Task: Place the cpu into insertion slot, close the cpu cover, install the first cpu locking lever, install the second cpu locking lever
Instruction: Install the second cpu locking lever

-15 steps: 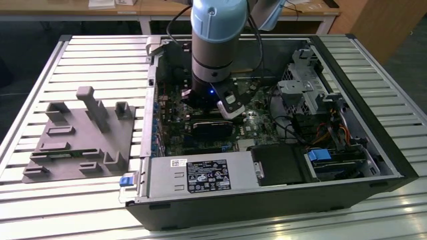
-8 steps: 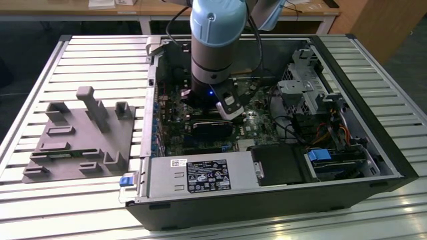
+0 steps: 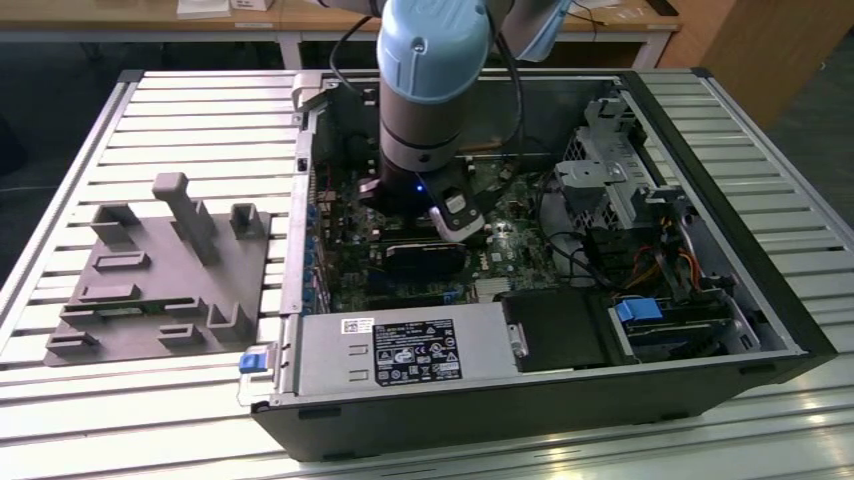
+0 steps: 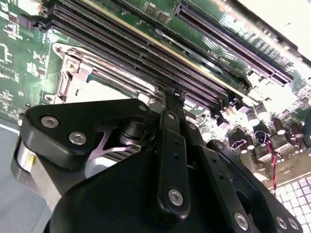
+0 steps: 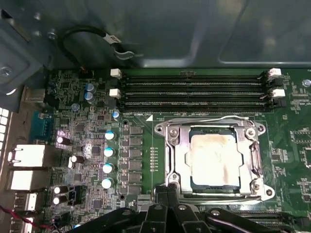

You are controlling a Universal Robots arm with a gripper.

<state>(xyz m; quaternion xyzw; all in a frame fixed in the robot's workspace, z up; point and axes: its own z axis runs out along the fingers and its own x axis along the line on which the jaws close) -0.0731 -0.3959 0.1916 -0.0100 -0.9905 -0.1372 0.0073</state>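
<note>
One cpu (image 5: 215, 159) under closed cpu cover (image 5: 181, 160).

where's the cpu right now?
In the first wrist view the cpu sits in the insertion slot, framed by the cpu cover, just past the gripper tips and beside the long memory slots.

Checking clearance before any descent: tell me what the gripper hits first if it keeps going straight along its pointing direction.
Probably the edge of the cpu cover, closed over the cpu; the gripper sits right beside it, though depth is unclear.
</note>
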